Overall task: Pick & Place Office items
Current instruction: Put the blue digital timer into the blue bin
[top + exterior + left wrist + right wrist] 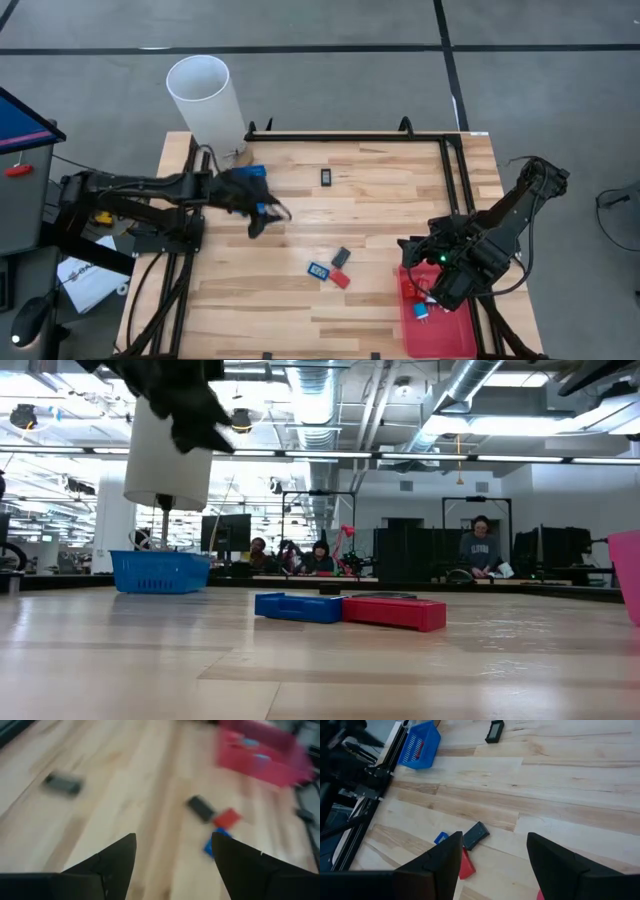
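1. Hovering above the light wooden slatted table (380,190), the left gripper (266,215) hangs with its two dark fingers spread apart and nothing between them; it sits just beside the square blue plastic bin (248,177), on the side facing the flat red rectangular tray (437,325).
2. Three small office items lie clustered on the table between that bin and the red tray, nearer the tray: a flat black block (341,257), a flat blue block with a pale label (319,270) and a flat red block (339,279), touching or nearly so.
3. A fourth piece, a lone black rectangular block (327,177), lies well apart from the cluster, level with the blue bin.
4. Small red and light blue pieces (421,305) already rest in the red tray.
5. The right gripper (492,852) is poised over the tray's edge, its fingers parted and empty.
6. These blocks look light, rigid and low, probably smooth plastic, so they may skid; pinching across the short sides seems safest.
7. From overhead, the clustered black block's long axis runs diagonally, tilted toward the tray; the lone black block's runs straight away from the table's front edge.
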